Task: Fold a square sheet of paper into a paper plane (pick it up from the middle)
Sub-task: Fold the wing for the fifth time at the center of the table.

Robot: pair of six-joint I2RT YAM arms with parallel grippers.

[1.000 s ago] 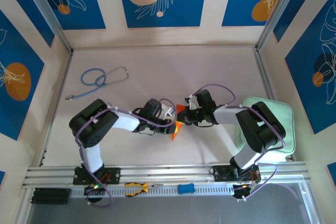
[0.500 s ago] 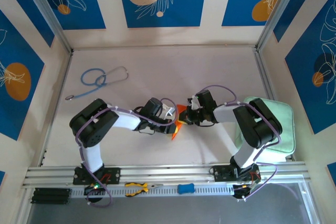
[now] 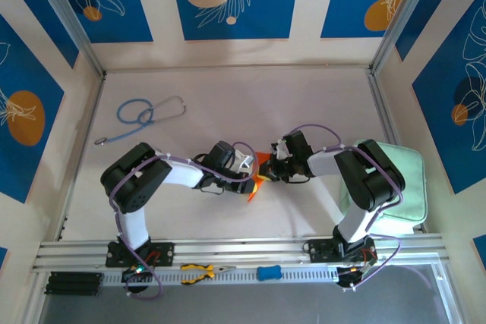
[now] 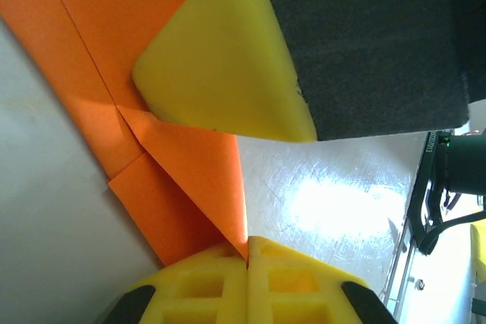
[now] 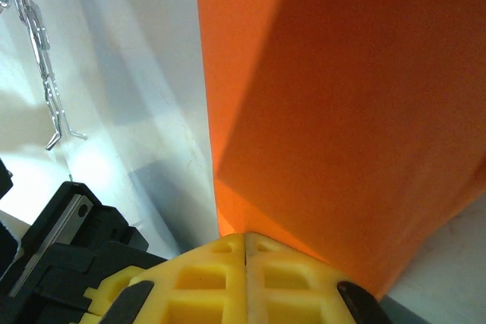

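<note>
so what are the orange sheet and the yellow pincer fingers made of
Bright orange folded sheet: thin matte paper, going by its crisp creases and layered flaps. Yellow pincer fingers: probably moulded plastic or rubber, smooth, with square recesses cast in.

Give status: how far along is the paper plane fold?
Done: the orange paper carries a crease and overlapping folded flaps. In hand: left gripper and right gripper are both shut on it mid-table. Left: not yet a narrow dart; more folds likely needed.

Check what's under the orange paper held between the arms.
Pale table shows around the orange paper; the patch directly beneath is covered. The left fingers pinch its corner.
</note>
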